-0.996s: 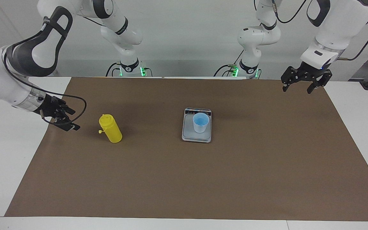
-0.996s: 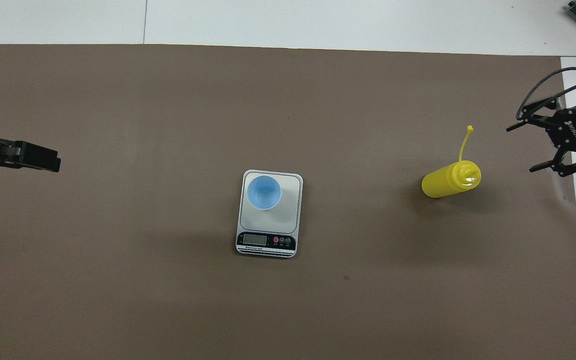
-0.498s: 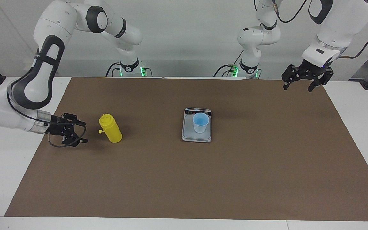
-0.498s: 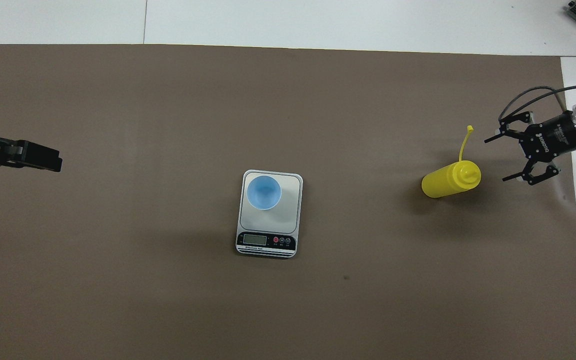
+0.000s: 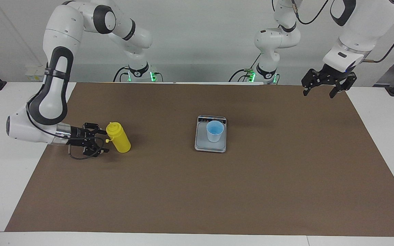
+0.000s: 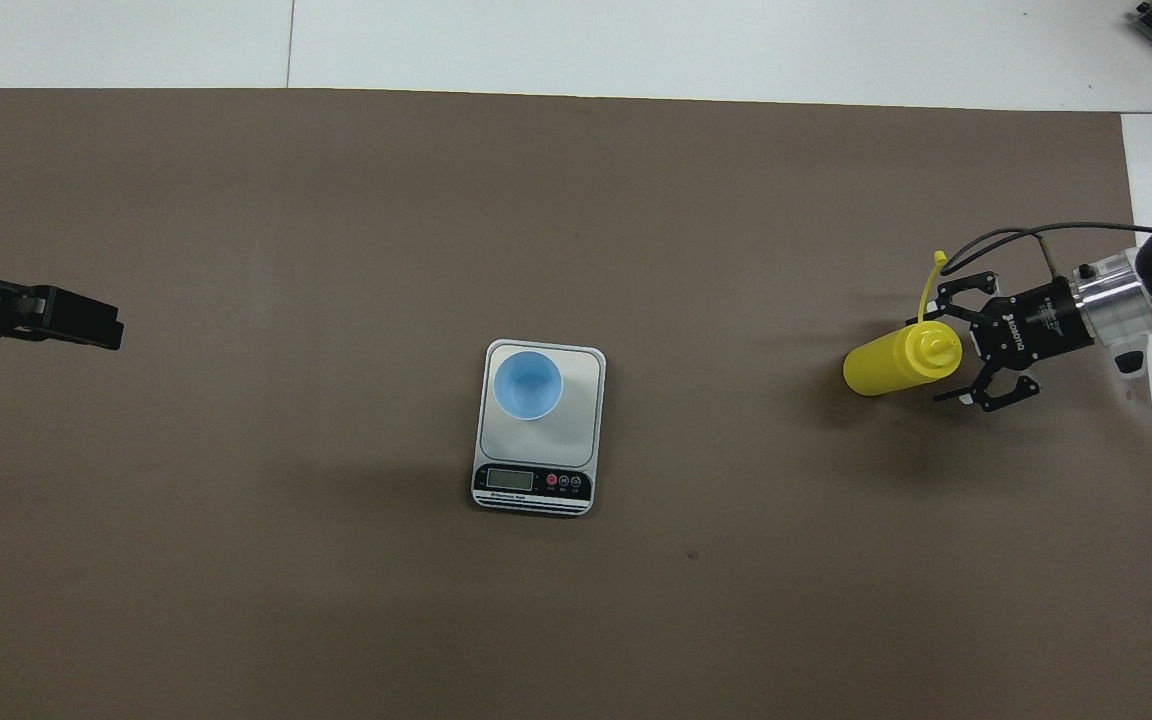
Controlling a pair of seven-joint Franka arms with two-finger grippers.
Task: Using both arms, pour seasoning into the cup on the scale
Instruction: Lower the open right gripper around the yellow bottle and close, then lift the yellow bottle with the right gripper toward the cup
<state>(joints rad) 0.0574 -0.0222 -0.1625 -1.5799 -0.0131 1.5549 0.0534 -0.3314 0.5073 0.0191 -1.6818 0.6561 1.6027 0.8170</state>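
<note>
The yellow seasoning bottle (image 5: pixel 119 138) stands upright on the brown mat toward the right arm's end of the table; it also shows in the overhead view (image 6: pixel 886 365), its tethered cap (image 6: pixel 939 258) sticking out. My right gripper (image 5: pixel 102 140) is open, slanting down and low beside the bottle, its fingers on either side of the bottle's edge (image 6: pixel 940 350). The light blue cup (image 5: pixel 214 131) stands on the silver-grey scale (image 5: pixel 210 147) at mid-table, also in the overhead view (image 6: pixel 527 384). My left gripper (image 5: pixel 323 89) is open and raised over the mat's left-arm end, waiting.
A brown mat (image 5: pixel 197 191) covers most of the white table (image 5: pixel 5 171). The scale's display strip (image 6: pixel 533 482) faces the robots. The left gripper's tip (image 6: pixel 96 322) shows at the overhead view's edge.
My right gripper has come down and moved in toward the yellow bottle until its open fingers reach it. The left arm, bottle, cup and scale have stayed put.
</note>
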